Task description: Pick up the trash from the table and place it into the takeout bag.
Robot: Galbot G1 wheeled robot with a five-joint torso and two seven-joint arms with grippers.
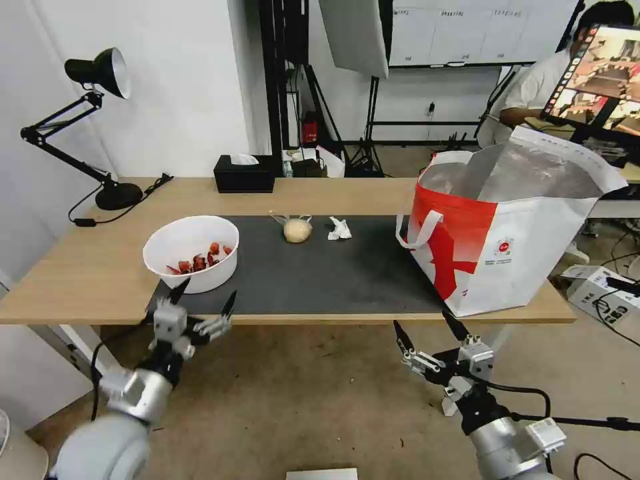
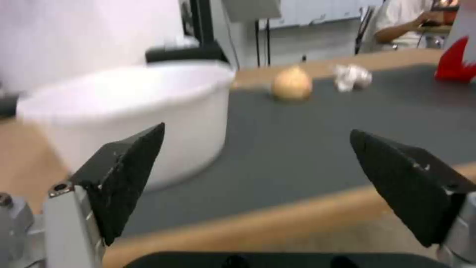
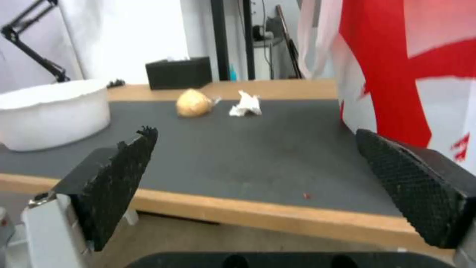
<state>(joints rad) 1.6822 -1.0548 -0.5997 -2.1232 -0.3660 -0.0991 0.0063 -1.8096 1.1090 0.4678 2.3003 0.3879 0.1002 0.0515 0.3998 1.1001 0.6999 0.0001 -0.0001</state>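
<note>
One table (image 1: 87,267) carries one dark mat (image 1: 320,273). One takeout bag (image 1: 507,233) stands at its right; one white bowl (image 1: 192,252) left; one knotted bag (image 1: 297,230) and one tissue (image 1: 339,229) far-centre. Two grippers, left gripper (image 1: 204,299) and right gripper (image 1: 430,329), hover near, spread wide.

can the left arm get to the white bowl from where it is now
Probably yes: the left end effector hangs open just above the table edge, right in front of the white bowl, with nothing between them.
</note>
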